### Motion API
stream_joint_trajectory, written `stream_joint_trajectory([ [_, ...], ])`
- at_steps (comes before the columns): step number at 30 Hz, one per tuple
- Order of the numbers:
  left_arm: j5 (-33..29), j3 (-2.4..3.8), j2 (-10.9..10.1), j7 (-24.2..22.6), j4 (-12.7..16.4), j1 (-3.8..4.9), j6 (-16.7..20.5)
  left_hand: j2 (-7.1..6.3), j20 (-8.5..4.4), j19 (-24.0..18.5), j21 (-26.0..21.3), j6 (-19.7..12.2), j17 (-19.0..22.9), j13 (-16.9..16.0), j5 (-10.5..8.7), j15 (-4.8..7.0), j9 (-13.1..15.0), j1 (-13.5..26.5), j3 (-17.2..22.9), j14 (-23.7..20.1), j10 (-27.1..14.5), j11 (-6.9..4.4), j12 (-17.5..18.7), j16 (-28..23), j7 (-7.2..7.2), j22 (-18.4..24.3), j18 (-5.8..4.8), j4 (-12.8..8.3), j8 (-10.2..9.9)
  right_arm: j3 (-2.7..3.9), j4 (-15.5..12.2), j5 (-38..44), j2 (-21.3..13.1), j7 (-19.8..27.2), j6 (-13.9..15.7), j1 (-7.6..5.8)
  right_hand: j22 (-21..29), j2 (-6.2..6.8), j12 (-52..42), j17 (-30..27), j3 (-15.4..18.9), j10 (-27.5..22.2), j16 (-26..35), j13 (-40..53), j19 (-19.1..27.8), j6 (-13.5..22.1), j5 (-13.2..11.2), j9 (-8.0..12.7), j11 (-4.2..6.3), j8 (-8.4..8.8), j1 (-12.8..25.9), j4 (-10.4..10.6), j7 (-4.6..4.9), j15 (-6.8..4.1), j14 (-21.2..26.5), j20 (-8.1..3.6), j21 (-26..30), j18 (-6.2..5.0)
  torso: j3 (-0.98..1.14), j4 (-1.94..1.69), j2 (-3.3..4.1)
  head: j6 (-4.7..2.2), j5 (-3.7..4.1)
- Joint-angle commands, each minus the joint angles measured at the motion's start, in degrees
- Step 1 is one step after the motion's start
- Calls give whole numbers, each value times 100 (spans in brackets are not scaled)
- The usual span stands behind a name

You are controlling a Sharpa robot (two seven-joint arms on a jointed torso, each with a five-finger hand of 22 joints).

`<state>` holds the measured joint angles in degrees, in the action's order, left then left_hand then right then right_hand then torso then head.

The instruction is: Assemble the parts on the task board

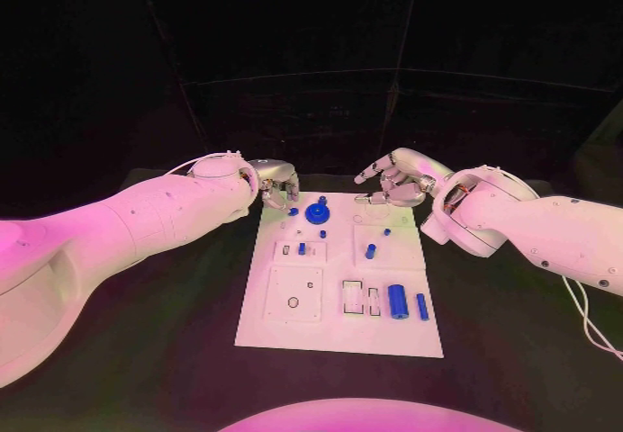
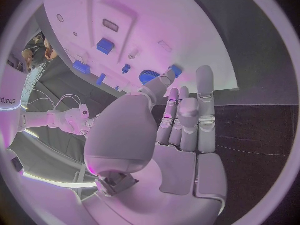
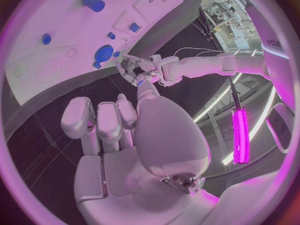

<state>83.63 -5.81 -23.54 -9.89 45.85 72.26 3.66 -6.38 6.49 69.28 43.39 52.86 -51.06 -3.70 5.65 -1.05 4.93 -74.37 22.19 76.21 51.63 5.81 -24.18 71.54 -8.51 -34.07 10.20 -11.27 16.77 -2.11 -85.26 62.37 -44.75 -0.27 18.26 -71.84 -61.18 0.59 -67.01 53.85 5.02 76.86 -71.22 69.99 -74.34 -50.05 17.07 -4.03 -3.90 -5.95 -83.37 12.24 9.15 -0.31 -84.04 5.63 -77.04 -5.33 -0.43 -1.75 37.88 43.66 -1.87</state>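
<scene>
The task board [image 1: 340, 310] lies in the middle of the black surface [image 1: 519, 333], its long sides running from the near edge toward the far edge. No writing on the board can be read. Blue parts sit on it: a round knobbed part [image 1: 318, 213] near the far edge, small pegs [image 1: 370, 251] mid-board, and two cylinders lying on their sides toward the near right corner. The left hand [image 1: 273, 184] hovers at the board's far left corner, fingers [image 2: 205, 92] apart, holding nothing. The right hand [image 1: 400, 180] hovers at the far right corner, fingers [image 3: 100, 122] loosely curled and apart, empty. The smaller recesses are too small to make out.
</scene>
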Motion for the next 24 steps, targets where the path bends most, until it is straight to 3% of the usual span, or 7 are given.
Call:
stream_joint_trajectory([
  [1,203,3,41,-50,-50,7,-254,-91,21,45,-5,48,-69,-11,-55,0,-31,186,-279,54,60,2,40,90,-27,10,29,110,-74,3,-7,-6,5,20,-29,-11,-6,-53,-18,7,15,-1,18,5,24,-15,22,5,2,-20,-9,-25,3,-42,-17,-9,24,-45,0,-6,-6,-6,1],
  [5,208,3,91,-44,-110,-6,-297,-22,17,75,-36,98,-51,-11,-57,6,-55,91,-421,51,78,-8,62,122,-5,26,33,121,-134,3,-6,-6,11,21,-28,-11,-7,-61,-23,20,15,3,12,8,22,-18,28,4,3,-22,-17,-29,2,-43,-21,-9,25,-45,-1,-9,-3,-11,4],
  [16,211,4,212,69,-267,-34,-334,-1,16,124,-92,146,-74,-29,-71,9,-86,125,-818,65,146,-15,43,211,-26,52,31,223,-254,3,3,-6,30,25,-28,-11,-7,-61,-23,20,15,3,12,8,22,-18,28,4,3,-22,-17,-29,2,-43,-21,-9,25,-45,3,-5,-4,-10,11],
  [24,211,6,319,117,-415,-68,-397,139,11,151,-111,225,-84,-31,-58,16,-83,34,-885,75,175,-23,32,252,-10,59,31,241,-273,3,8,-6,46,28,-30,-10,-7,-78,-25,23,11,4,11,8,20,-21,50,4,3,-24,-28,-34,1,-44,-24,-10,25,-45,2,-4,-4,-5,17],
])
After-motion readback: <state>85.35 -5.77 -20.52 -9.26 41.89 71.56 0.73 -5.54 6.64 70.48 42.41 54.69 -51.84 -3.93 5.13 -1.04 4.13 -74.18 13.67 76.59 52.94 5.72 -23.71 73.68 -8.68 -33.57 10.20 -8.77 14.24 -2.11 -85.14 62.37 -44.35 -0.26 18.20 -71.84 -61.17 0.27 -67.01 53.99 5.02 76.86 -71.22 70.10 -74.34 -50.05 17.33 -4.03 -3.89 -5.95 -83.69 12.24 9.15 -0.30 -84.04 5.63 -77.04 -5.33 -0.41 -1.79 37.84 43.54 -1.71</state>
